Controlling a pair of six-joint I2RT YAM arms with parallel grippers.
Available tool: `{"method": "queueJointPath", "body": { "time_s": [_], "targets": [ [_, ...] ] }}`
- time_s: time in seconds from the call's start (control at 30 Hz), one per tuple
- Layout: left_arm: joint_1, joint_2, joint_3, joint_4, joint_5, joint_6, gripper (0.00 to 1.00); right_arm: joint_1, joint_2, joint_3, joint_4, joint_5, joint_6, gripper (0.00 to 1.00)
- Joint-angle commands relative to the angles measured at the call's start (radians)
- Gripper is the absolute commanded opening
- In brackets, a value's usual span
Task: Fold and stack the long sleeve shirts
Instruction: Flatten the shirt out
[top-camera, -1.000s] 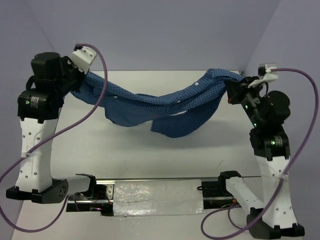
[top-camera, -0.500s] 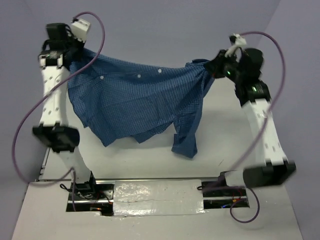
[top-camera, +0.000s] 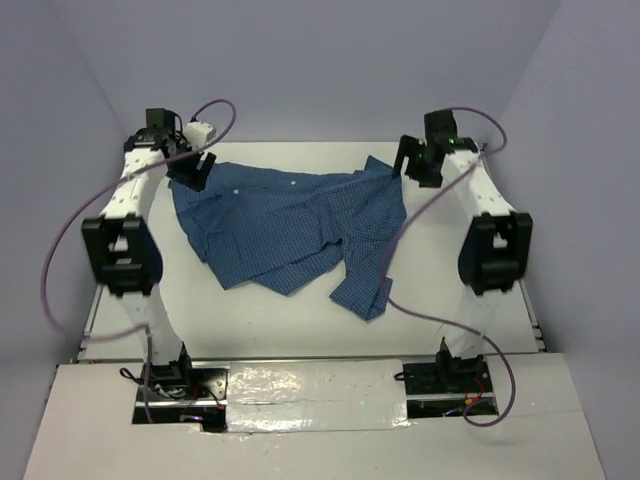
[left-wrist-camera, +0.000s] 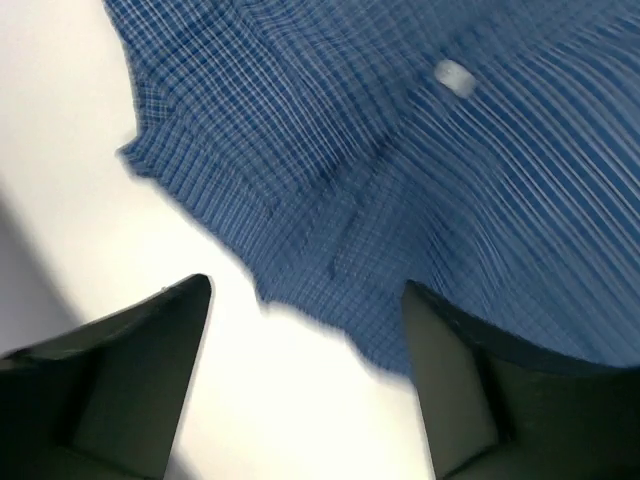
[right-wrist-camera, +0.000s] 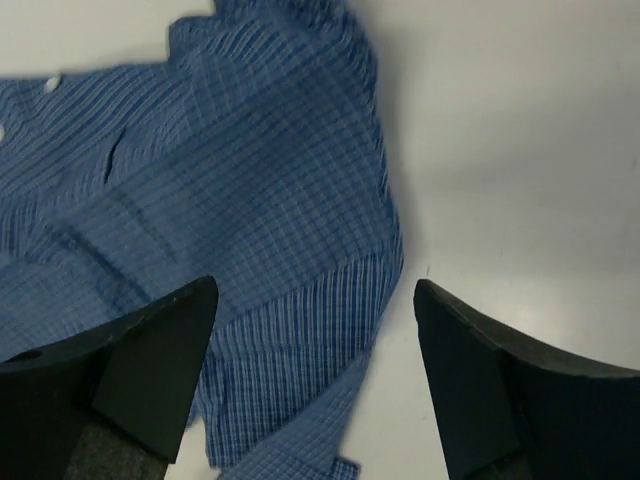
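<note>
A white table (top-camera: 300, 320), closed in by pale lavender walls, carries the whole scene. At its near edge the two arms rise from their bases on either side of a silver taped plate (top-camera: 310, 385), with purple cables (top-camera: 46, 295) looping away from each.

The blue checked shirt (top-camera: 285, 225) lies spread and rumpled on the table. It sits between the two grippers and on their near side. One sleeve (top-camera: 365, 285) trails toward the bases, below the right gripper.

Farther back, the left gripper (top-camera: 188, 172) is over the shirt's far left corner and the right gripper (top-camera: 415, 165) is over its far right corner. The garment's far edge runs from one to the other, with small white buttons (top-camera: 290, 183) dotted along it.

The left wrist camera, blurred, shows that gripper's dark fingers (left-wrist-camera: 140, 370) set wide apart with nothing between them. The shirt's ragged edge crosses the gap underneath, a button lies beyond, and bare table is to the left.

The right wrist camera shows the same wide-spread stance, with fingers (right-wrist-camera: 150, 360) apart and no cloth held. The checked fabric lies under and beyond the left finger, and white table is under the right one. Neither view settles whether the fingertips touch the cloth.
</note>
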Motion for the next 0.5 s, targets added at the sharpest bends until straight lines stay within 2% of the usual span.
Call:
{"method": "queueJointPath", "body": {
  "time_s": [0.0,0.03,0.07,0.13,0.17,0.23,0.3,0.47],
  "targets": [
    [-0.097,-0.432,-0.296,0.041,0.126,0.314,0.80,0.104,-0.441,-0.322,0.173,0.074,-0.005,0.86],
    [-0.142,-0.490,-0.389,0.018,0.110,0.388,0.75,0.130,-0.483,-0.387,0.190,0.098,-0.002,0.78],
    [-0.175,-0.602,-0.581,0.010,0.087,0.501,0.72,0.161,-0.523,-0.506,0.209,0.132,0.002,0.75],
    [-0.243,-0.687,-0.734,-0.008,0.047,0.571,0.70,0.227,-0.595,-0.591,0.191,0.141,0.064,0.62],
    [-0.255,-0.745,-0.849,-0.011,0.046,0.594,0.71,0.236,-0.612,-0.677,0.187,0.105,0.091,0.62],
    [-0.285,-0.782,-0.943,0.006,0.013,0.603,0.83,0.244,-0.666,-0.764,0.213,0.050,0.179,0.73],
    [-0.318,-0.798,-1.051,0.100,-0.045,0.587,0.92,0.244,-0.715,-0.873,0.227,0.023,0.234,0.80],
    [-0.351,-0.743,-1.117,0.289,-0.110,0.440,0.97,0.316,-0.741,-1.001,0.281,0.012,0.272,0.88]
  ]
}}
